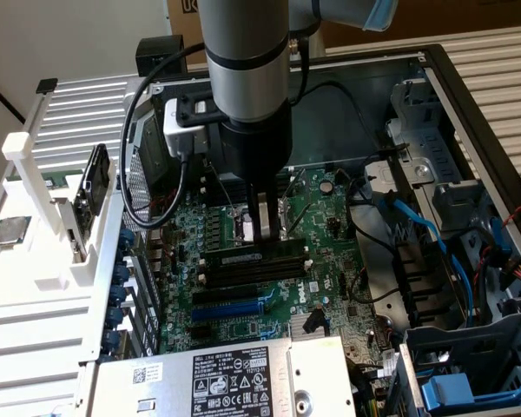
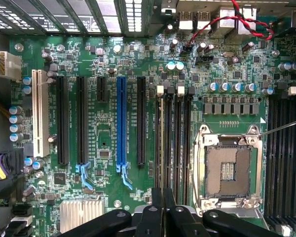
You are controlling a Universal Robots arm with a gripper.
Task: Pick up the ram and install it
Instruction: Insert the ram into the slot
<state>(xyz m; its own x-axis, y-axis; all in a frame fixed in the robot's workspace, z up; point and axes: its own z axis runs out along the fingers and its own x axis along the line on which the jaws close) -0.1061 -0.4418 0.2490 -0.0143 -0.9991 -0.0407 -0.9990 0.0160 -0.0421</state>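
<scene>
The ram (image 1: 240, 258), a long thin stick with a pale label strip, stands on edge in one of the black memory slots (image 2: 175, 143) on the green motherboard (image 1: 330, 217). In the exterior view my gripper (image 1: 262, 236) points straight down onto the ram's top edge, just in front of the CPU socket. Seen from the wrist, the two black fingertips (image 2: 157, 200) of the gripper (image 2: 163, 197) are drawn close together over the slot row. They appear shut on the ram's thin upper edge.
An empty CPU socket (image 2: 229, 168) lies beside the slots. Blue and black expansion slots (image 2: 121, 123) and a finned heatsink (image 2: 79, 215) lie beyond them. Blue cables (image 1: 425, 226) and drive cages crowd the exterior view's right. The power supply (image 1: 234, 373) sits in front and a white rack (image 1: 35, 191) stands left.
</scene>
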